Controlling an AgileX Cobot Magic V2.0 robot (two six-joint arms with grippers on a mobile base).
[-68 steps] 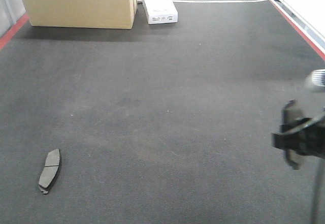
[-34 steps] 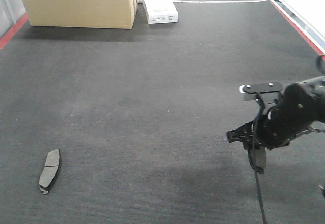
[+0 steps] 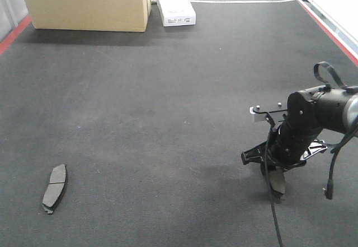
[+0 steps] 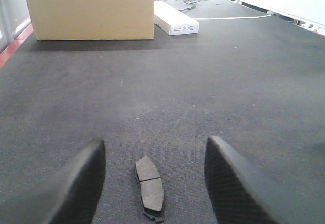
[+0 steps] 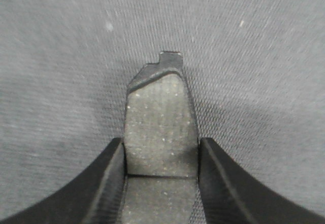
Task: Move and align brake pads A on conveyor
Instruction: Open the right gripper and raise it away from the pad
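Grip detail — your right fingers (image 5: 109,178) clamp a brake pad (image 5: 161,127); only the left wrist view shows left fingers (image 4: 231,183) wide, second pad (image 4: 150,187) between.

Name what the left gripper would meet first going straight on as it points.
Either the brake pad seen between the open left gripper's fingers, or the conveyor or a box farther ahead; height is unclear, so it may pass above the pad.

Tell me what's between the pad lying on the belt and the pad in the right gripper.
Nothing: the front view shows only bare belt between the lying pad and the held pad in the right gripper.
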